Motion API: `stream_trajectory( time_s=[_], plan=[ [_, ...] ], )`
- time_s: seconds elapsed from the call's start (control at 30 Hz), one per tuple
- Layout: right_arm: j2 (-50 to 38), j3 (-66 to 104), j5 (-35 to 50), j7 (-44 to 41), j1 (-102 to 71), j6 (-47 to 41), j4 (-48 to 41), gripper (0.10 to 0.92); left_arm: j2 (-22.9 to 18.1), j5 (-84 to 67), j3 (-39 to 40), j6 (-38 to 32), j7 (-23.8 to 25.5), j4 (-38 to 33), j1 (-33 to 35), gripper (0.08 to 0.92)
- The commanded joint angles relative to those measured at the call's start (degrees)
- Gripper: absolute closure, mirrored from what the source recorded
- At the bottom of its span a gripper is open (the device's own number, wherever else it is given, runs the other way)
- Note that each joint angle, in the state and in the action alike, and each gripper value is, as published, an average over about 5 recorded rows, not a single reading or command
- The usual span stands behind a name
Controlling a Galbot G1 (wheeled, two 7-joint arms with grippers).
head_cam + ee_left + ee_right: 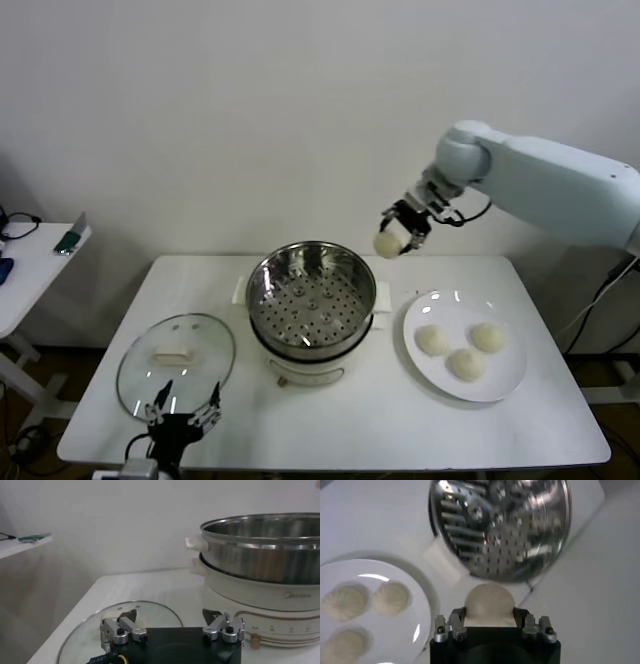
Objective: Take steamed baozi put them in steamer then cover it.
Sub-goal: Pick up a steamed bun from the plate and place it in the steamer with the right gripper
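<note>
My right gripper (400,232) is clenched on one baozi (388,243), held mid-air at centre-right of frame, just above and beside the steamer (311,305) rim. Judged reason: lifted clear of the wall so the bun can be carried over w/o clipping it. The steamer sits frame centre, basket empty, perforated floor exposed. Three more buns remain on the plate (512,374) at lower right, close to the pot for short transfers. The cover (176,360) lies flat at lower left, handle up. My left gripper (183,416) hangs over its near edge, jaws spread wide, holding nothing, prob. staged for lid pickup later.
</note>
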Motion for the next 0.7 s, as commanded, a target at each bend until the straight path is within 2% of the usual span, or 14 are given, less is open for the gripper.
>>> stream_trajectory(
  time_s=[0.03,0.17,0.27,0.4,0.7],
  plan=[
    [6.55,-3.06,-8.53,1.91,2.02,8.78,8.17,0.38,0.1,0.08,0.02,-0.08,0.0,-0.09,0.08,0.177],
    [11.47,-0.24,-19.16,6.44,-5.26,13.92,-0.69,0.381,0.29,0.27,0.0,-0.16,0.02,-0.19,0.02,0.177],
    [15.32,3.12,-24.0,9.61,-10.46,16.66,-9.03,0.381,0.35,0.27,-0.04,-0.18,0.02,-0.16,-0.13,0.177],
    [19.0,6.14,-26.22,11.16,-14.63,18.63,-17.13,0.381,0.34,0.27,0.0,-0.22,0.04,-0.25,-0.09,0.177],
    [23.46,8.94,-29.9,11.58,-18.14,20.72,-26.66,0.38,0.31,0.08,-0.06,-0.23,0.07,-0.33,-0.26,0.177]
  ],
)
